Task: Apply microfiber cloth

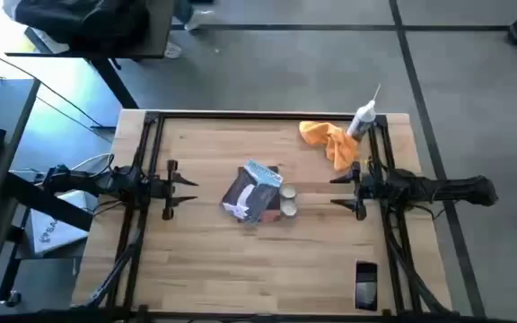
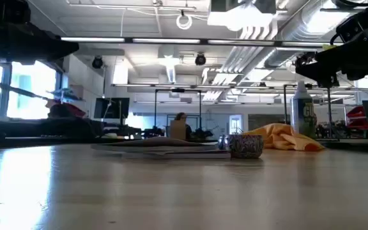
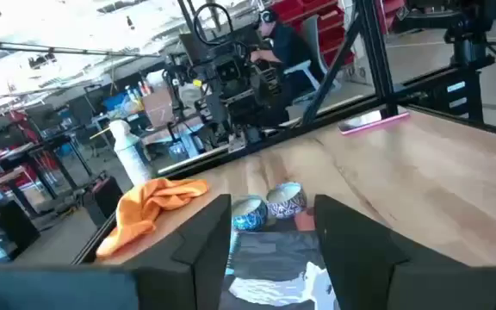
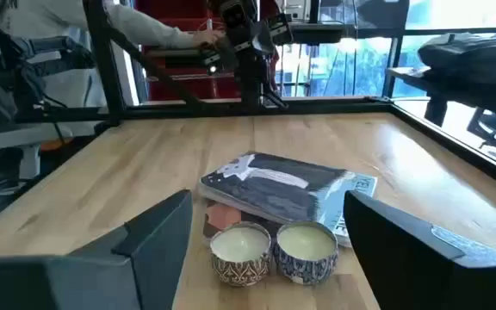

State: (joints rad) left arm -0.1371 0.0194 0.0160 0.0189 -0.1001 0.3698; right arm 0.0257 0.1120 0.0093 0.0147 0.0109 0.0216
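The orange-yellow microfiber cloth (image 1: pixel 329 141) lies crumpled on the table near its far right corner; it also shows in the low view as a cloth (image 2: pixel 282 138) and in the left wrist view as a cloth (image 3: pixel 149 210). My left gripper (image 1: pixel 187 189) hovers open at the table's left, pointing right. My right gripper (image 1: pixel 337 190) hovers open at the right, pointing left, just nearer than the cloth. Neither touches anything.
A small stack of books, the top one dark grey, blue and white, lies at the table's middle, with two small candle tins (image 4: pixel 273 251) at its right side. A white spray bottle (image 1: pixel 363 117) stands by the cloth. A phone (image 1: pixel 365 283) lies near the right front edge.
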